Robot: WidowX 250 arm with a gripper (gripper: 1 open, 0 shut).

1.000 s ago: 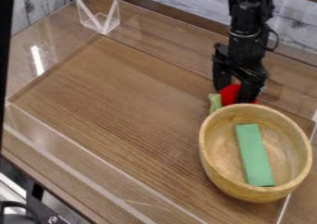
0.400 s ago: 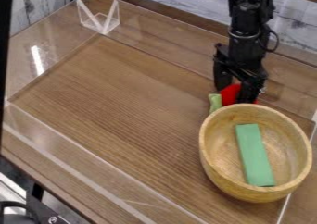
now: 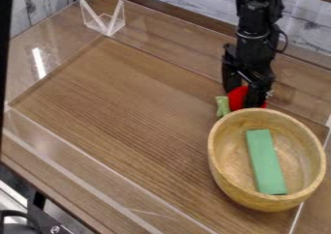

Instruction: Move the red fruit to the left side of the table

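The red fruit (image 3: 237,100) lies on the brown table (image 3: 123,93) at the right, just behind the wooden bowl's rim, its pale green stem end (image 3: 222,105) pointing left. My gripper (image 3: 243,91) hangs straight above it, closed, with its black fingers gripping the fruit. The fingers partly cover the fruit.
A wooden bowl (image 3: 227,165) with a flat green bar (image 3: 265,160) inside sits at the front right. Low clear acrylic walls (image 3: 101,18) border the tabletop, with a folded clear piece at the back left. The left part of the wood surface holds nothing.
The gripper has shifted slightly, moving a little left and up with the fruit. The bowl has not moved.
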